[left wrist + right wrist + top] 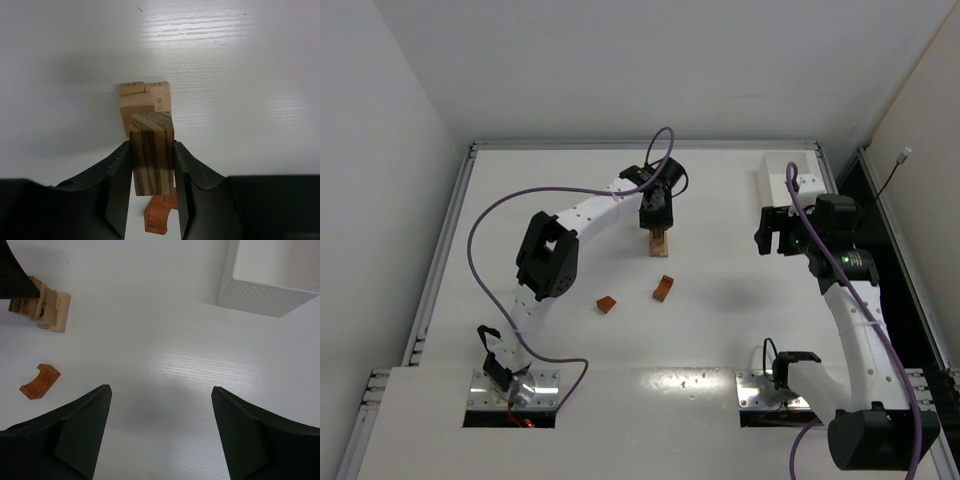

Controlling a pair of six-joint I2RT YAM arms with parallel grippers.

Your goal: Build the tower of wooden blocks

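White arm links [590,210] with black joints [548,255] (purple cables [470,240] looping alongside).

White table [720,330] (glossy, glare near front), plain white walls [620,60]

The narrow stack of light tan wooden blocks [659,241] stands upright on the far middle of the table. A dark-striped rectangular wooden block [150,131] is right at its top, pinched on two sides by the left gripper [152,155]; whether it touches the stack cannot be told. A reddish-brown wooden arch piece [663,288] lies loose on the table a little nearer than the stack, and a small reddish-brown wooden block [607,304] lies to its left, apart from it.
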